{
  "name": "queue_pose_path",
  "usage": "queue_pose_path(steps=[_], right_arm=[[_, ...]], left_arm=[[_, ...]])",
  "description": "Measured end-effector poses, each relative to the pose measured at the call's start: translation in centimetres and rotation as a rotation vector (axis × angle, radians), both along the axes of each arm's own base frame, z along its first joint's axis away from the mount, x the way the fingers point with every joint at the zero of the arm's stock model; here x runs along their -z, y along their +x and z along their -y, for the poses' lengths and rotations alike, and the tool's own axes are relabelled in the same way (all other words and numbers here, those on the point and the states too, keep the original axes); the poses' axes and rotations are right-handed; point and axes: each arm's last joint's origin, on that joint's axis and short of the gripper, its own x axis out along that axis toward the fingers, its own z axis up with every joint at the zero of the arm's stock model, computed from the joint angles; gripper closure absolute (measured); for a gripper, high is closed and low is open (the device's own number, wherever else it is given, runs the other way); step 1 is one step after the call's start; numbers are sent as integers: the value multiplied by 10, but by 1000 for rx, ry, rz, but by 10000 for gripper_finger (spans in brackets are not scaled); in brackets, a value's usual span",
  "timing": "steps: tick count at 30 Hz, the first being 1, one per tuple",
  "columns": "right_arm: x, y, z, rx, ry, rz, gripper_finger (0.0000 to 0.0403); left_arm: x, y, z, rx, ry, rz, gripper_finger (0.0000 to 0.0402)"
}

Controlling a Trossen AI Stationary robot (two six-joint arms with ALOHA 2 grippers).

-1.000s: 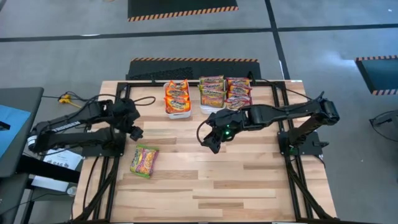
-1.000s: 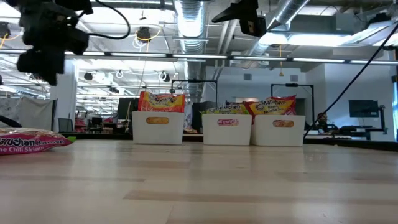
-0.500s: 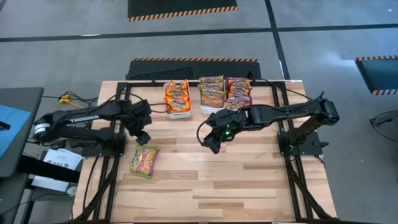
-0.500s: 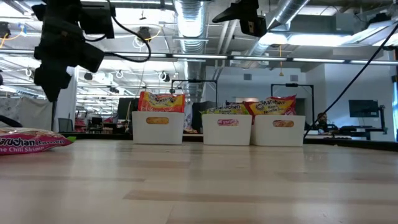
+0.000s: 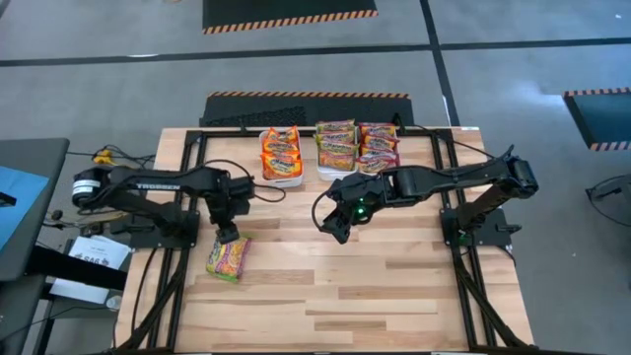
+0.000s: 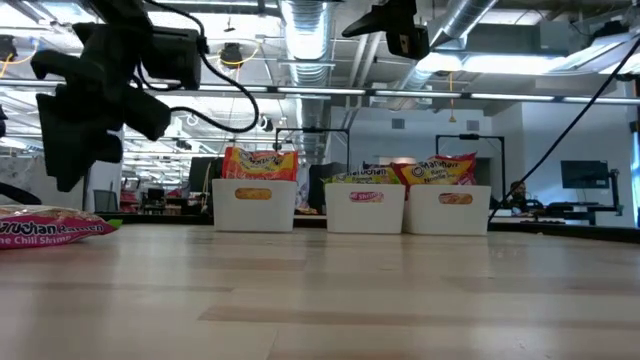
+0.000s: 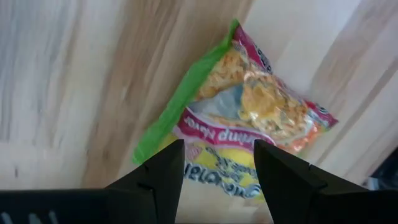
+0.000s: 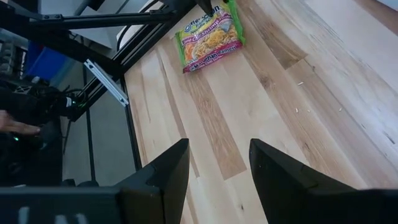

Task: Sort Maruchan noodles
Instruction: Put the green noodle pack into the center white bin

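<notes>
A single flat, crinkly plastic ramen packet (image 5: 229,255) — yellow print with a green edge and pink banner — lies alone on the pale wooden bench (image 5: 394,296), at the near left part of it. Directly above the packet's far edge hangs the left pincer (image 5: 228,234), its two dark fingers (image 7: 158,177) spread apart and released, framing the packet in the wrist view without touching it. To the right of the packet, over the middle of the bench, the right pincer (image 5: 338,227) hovers with its fingers likewise parted and holding nothing. Farther back from the packet, along the far edge of the bench, stand three white plastic bins (image 6: 254,205) in a row — each filled with more packets: orange ones (image 5: 280,151) leftmost, green ones (image 5: 336,143) in the middle, red-pink ones (image 5: 379,145) rightmost.
</notes>
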Motion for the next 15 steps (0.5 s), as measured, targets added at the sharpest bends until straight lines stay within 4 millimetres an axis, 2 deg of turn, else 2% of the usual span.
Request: queue_pose_path(steps=[6, 15], right_arm=[[0, 0, 0, 0, 1, 1, 210], [0, 0, 0, 1, 2, 0, 210]], left_arm=[[14, 13, 4, 73, -16, -13, 223], [41, 26, 13, 164, -35, -125, 223]])
